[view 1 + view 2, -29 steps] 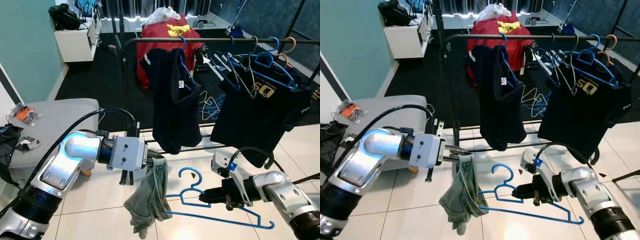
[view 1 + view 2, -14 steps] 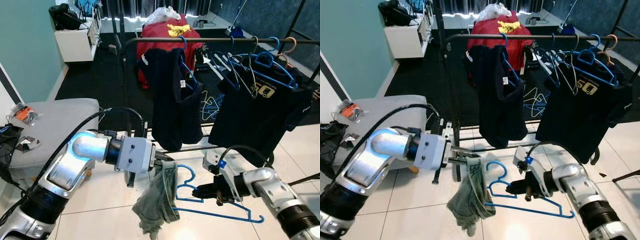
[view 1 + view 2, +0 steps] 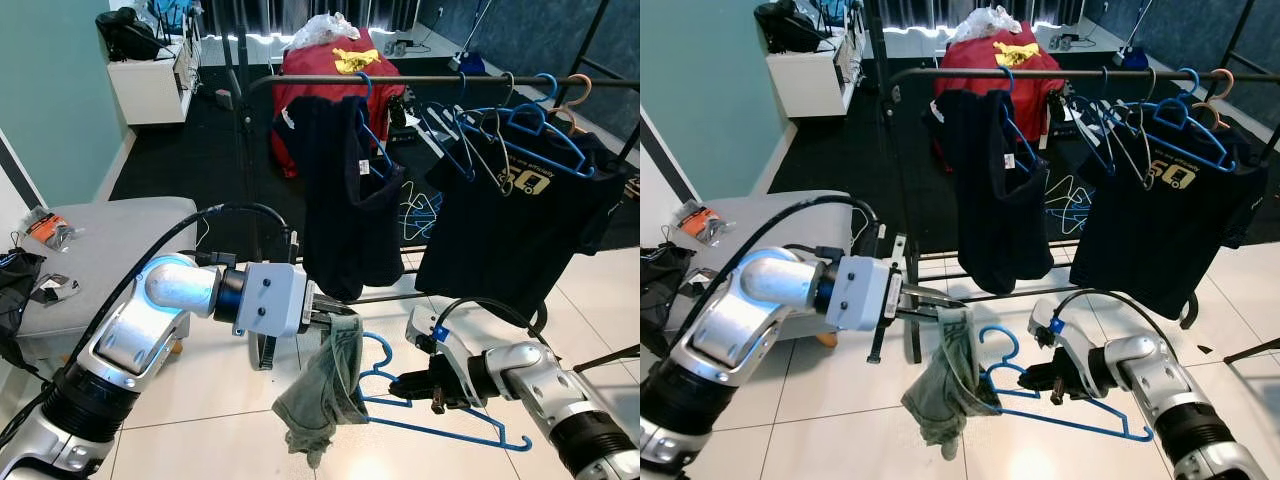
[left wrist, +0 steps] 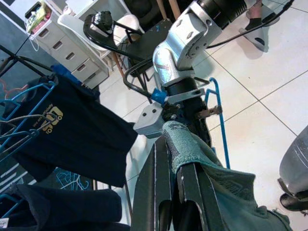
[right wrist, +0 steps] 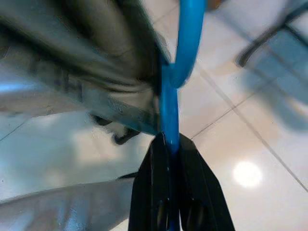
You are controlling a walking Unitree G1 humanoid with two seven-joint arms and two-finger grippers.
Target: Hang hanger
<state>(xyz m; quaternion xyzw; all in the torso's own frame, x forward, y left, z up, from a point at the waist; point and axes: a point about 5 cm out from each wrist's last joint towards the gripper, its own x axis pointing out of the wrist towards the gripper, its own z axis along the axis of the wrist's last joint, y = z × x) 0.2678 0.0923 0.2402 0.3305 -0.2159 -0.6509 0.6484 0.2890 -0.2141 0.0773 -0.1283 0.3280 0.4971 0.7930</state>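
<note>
Left hand [image 3: 322, 316] clenched on green garment [image 3: 325, 390]; right hand [image 3: 1032, 378] grasping blue hanger [image 3: 1065, 404]: feed hanger arm squarely into garment opening

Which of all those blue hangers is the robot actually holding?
The blue hanger low over the floor tiles, clamped in the right gripper; the others hang on the rail or lie on the dark floor behind it.

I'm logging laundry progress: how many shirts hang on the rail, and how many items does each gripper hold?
Dark T-shirts hanging on the black metal rail: 2
Grey-green cloth garment in the left gripper: 1
Blue plastic hanger in the right gripper: 1
Total: 4
</note>
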